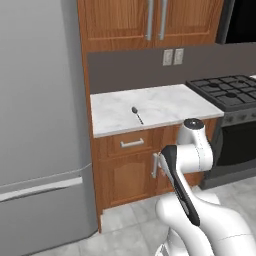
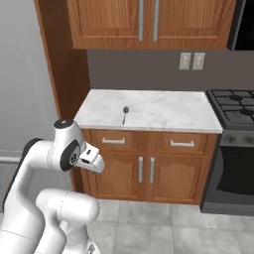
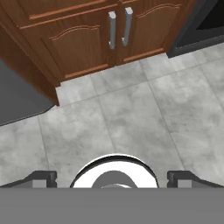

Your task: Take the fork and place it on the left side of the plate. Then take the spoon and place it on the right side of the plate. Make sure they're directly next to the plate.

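Observation:
The dark spoon (image 1: pixel 136 114) (image 2: pixel 125 114) lies alone on the white marble counter (image 1: pixel 170 104) (image 2: pixel 163 111), its bowl toward the wall and its handle toward the front edge. The fork and the plate are out of view. My arm is folded low in front of the base, well short of the counter. In the hand view my gripper (image 3: pixel 113 178) points down at the grey floor tiles in front of the wooden cabinet doors (image 3: pixel 118 30). Its fingertips (image 3: pixel 43 177) stand wide apart, open, with nothing between them.
A grey fridge (image 1: pixel 40 125) stands left of the counter, and a black gas stove (image 1: pixel 227 92) (image 2: pixel 235 111) with its oven stands to the right. Upper cabinets hang over the counter. Drawers and doors with metal handles (image 2: pixel 146 169) sit below it.

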Motion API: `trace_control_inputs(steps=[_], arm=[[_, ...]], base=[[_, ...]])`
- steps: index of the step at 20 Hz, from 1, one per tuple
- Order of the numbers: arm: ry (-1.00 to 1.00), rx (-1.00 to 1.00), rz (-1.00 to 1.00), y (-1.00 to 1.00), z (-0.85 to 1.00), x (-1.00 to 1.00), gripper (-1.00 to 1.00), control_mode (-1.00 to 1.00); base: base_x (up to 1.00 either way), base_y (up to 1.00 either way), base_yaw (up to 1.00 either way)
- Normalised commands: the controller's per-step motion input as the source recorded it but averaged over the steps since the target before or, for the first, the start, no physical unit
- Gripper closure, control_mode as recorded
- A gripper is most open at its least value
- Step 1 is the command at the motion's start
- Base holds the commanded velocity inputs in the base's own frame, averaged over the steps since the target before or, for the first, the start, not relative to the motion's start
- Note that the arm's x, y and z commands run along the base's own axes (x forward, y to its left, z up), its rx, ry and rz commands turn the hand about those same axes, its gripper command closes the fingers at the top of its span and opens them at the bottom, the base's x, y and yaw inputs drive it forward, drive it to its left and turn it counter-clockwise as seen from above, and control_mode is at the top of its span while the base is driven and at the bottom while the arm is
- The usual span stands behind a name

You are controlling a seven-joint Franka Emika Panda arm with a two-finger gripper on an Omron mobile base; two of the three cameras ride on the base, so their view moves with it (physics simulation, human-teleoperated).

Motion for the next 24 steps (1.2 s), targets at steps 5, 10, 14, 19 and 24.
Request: trace_control_inputs(steps=[5, 10, 14, 19, 24], arm=[[0.00, 0.00, 0.00, 0.00, 0.00, 0.00, -1.00, 1.00], [0.00, 0.00, 0.00, 0.00, 0.00, 0.00, -1.00, 1.00], [0.00, 0.00, 0.00, 0.00, 0.00, 0.00, -1.00, 1.00], [0.00, 0.00, 0.00, 0.00, 0.00, 0.00, -1.00, 1.00], [0.00, 0.00, 0.00, 0.00, 0.00, 0.00, -1.00, 1.00]], base=[[0.94, -0.40, 0.02], [0.81, -0.30, 0.05], [0.60, -0.16, 0.06], [0.47, -0.11, 0.09], [0.45, -0.13, 0.10]])
